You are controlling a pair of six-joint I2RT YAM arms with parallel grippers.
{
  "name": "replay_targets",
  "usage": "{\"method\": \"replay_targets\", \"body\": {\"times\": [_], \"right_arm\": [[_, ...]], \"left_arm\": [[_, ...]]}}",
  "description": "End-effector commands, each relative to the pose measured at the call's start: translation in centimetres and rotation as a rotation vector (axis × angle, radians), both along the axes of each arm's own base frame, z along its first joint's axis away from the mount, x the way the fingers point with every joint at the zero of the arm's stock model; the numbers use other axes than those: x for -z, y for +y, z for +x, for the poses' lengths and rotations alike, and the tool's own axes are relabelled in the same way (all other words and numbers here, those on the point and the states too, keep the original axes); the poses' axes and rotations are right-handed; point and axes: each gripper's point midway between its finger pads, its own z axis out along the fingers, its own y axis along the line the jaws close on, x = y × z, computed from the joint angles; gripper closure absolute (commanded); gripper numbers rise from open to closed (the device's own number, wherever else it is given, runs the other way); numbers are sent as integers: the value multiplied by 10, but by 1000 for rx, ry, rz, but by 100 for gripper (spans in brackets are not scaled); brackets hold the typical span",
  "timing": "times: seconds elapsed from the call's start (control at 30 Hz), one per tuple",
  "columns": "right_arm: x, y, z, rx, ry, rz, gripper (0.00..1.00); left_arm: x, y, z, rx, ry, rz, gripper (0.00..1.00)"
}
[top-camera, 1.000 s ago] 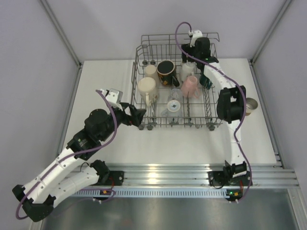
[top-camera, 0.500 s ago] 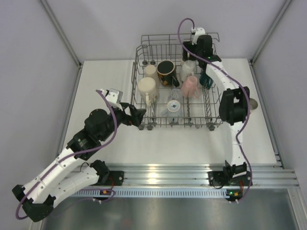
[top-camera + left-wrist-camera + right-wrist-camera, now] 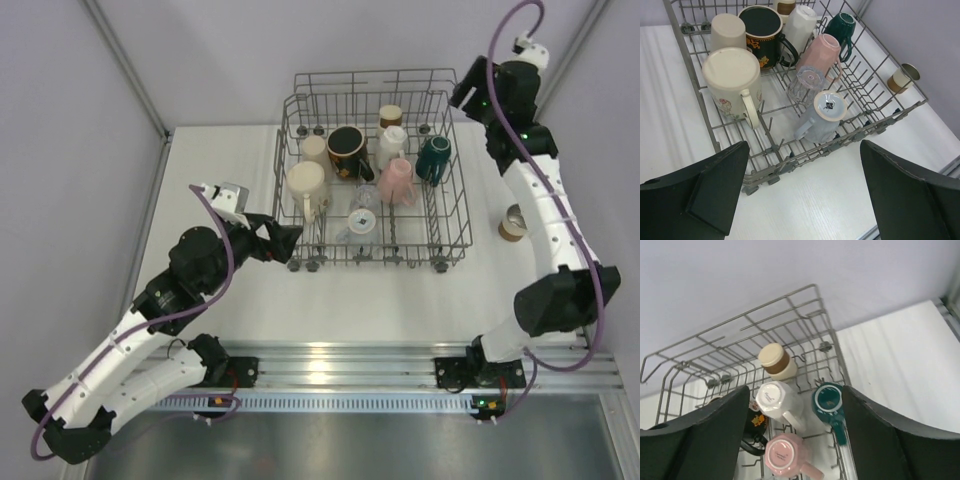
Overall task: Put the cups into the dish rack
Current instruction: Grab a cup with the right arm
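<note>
The grey wire dish rack stands at the back middle of the table. It holds several cups: a cream floral mug, a cream cup, a black mug, a white mug, a brown-banded cup, a pink mug, a dark green mug, a clear glass and a pale cup. One small tan cup stands on the table right of the rack. My left gripper is open and empty at the rack's front left corner. My right gripper is open and empty, high over the back right corner.
The left wrist view shows the rack's front rail just beyond my open gripper, and the tan cup outside the rack. The right wrist view looks down past my open gripper at the green mug. Grey walls close in the table.
My right arm has lifted off the rack's back right and swung up and to the right. The brown-banded cup and the green mug now show. The left arm has barely moved.
</note>
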Motion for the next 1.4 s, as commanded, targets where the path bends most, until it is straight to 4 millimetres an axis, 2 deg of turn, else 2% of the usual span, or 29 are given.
{"method": "replay_targets", "body": {"times": [0.0,0.03,0.07,0.1,0.13,0.2,0.23,0.27,0.3,0.4,0.47,0.5,0.6,0.83,0.93,1.0,1.07,1.1,1.37], "right_arm": [[28,-49,-44,237,117,131,27],[16,-59,-61,270,91,150,27],[33,-77,-74,345,128,146,27],[38,-87,-84,402,134,188,27],[31,-94,-100,436,115,214,27],[59,-122,-122,551,171,276,26],[60,-128,-133,578,164,300,26],[79,-141,-143,629,202,318,26],[88,-146,-152,676,216,363,26],[129,-171,-175,824,331,445,27],[145,-189,-186,923,372,487,29],[157,-194,-186,942,414,489,31],[176,-203,-181,945,473,495,35],[206,-214,-164,968,510,469,40],[217,-217,-156,967,525,461,45],[224,-219,-146,940,531,437,52],[227,-215,-129,870,524,400,66],[229,-215,-127,872,528,394,67],[241,-212,-101,849,546,389,63]], "left_arm": [[-18,-1,-7,18,3,-63,2],[-19,-2,-9,25,4,-70,2],[-20,-2,-11,32,5,-79,2],[-21,-4,-13,48,8,-87,2],[-20,-6,-15,59,12,-87,2],[-20,-7,-15,63,16,-95,2],[-22,-7,-16,64,17,-101,2],[-20,-7,-15,64,22,-103,2],[-21,-8,-16,64,26,-109,2],[-22,-12,-16,78,36,-119,2],[-21,-13,-17,85,42,-122,2],[-21,-14,-17,88,47,-123,2],[-19,-15,-16,87,57,-126,2],[-19,-20,-12,87,71,-122,2],[-18,-22,-10,86,76,-121,2],[-17,-24,-9,88,83,-123,2],[-18,-28,-10,107,83,-121,2],[-17,-30,-9,115,90,-119,2],[-18,-36,-6,126,92,-115,2]]}}
